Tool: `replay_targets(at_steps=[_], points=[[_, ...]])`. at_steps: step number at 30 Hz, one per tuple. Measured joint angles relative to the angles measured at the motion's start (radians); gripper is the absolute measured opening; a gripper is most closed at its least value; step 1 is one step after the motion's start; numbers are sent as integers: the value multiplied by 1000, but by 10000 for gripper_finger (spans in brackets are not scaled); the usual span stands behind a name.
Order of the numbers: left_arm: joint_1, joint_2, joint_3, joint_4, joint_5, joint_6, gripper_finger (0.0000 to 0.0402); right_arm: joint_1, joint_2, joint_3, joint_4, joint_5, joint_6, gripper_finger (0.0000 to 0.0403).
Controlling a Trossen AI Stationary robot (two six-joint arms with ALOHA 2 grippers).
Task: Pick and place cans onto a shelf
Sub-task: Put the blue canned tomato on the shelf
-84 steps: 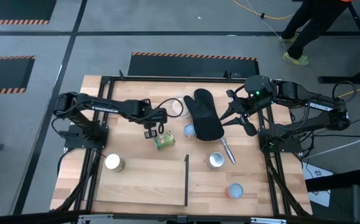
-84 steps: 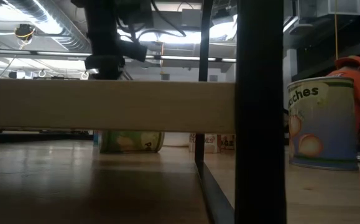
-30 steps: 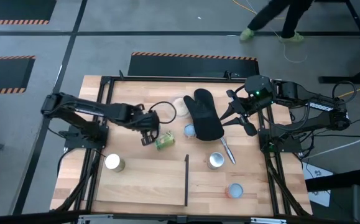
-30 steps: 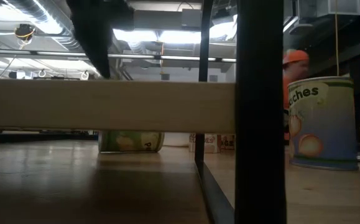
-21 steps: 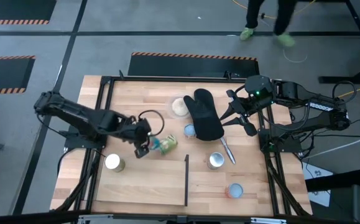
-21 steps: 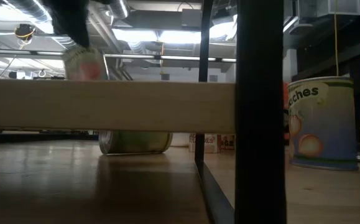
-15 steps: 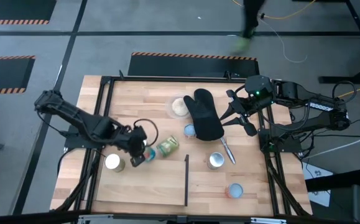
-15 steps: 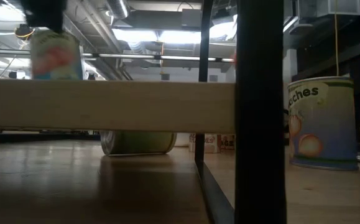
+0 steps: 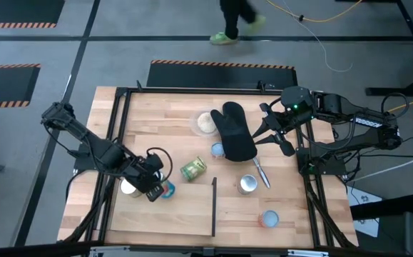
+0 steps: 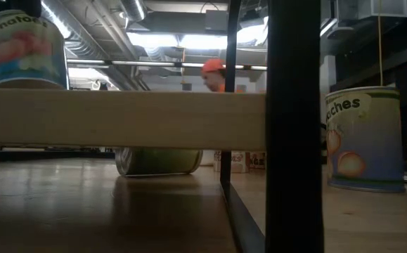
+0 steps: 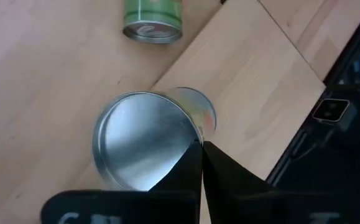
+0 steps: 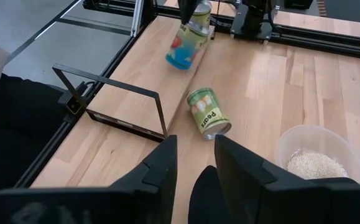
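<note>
Left half of the high view: white-topped can (image 9: 128, 187) standing upright at the left end of the shelf (image 9: 185, 214), a light plank closed by a black strip. Just right of it, the left gripper (image 9: 154, 187), jaws pressed together on the rim wall of the held can (image 9: 167, 190). That can is carried above the plank, tilted, and is seen at upper left in the low view. It is judged rigid, smooth-sided and light enough to hang from a rim pinch, but likely to swing or slip. A hold across the body at mid-height is judged firmer, and a level base will be needed at release. Centre: green-labelled can (image 9: 193, 168) lying on its side on the surface above the shelf, liable to roll, best taken across its round flank. Above it, clear bowl (image 9: 205, 123) of grains beside the black oven mitt (image 9: 236, 139), with the pale blue can (image 9: 217, 150) touching the mitt's lower edge. Right of the strip: silvery can (image 9: 247, 185) and a further can (image 9: 268, 219) at lower right, both upright and open to a side grasp. Upper right: right gripper (image 9: 274, 143) waiting, jaws spread, nothing held.
</note>
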Motion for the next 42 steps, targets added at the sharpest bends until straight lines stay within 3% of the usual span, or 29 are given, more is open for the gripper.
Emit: replay_targets(at_steps=[6, 13, 18, 26, 42], points=[[0, 87, 163, -130, 2, 43, 0, 0, 0, 0, 0, 0, 0, 112], [-15, 276, 408, -384, -1, 111, 0, 0, 0, 0, -4, 0, 0, 112], [-31, 412, 509, -503, -4, 164, 0, 0, 0, 0, -6, 0, 0, 112], [-67, 516, 527, -547, 24, 160, 0, 0, 0, 0, -6, 0, 0, 112], [-98, 529, 523, -544, 20, 104, 0, 0, 0, 0, -7, 0, 0, 112]])
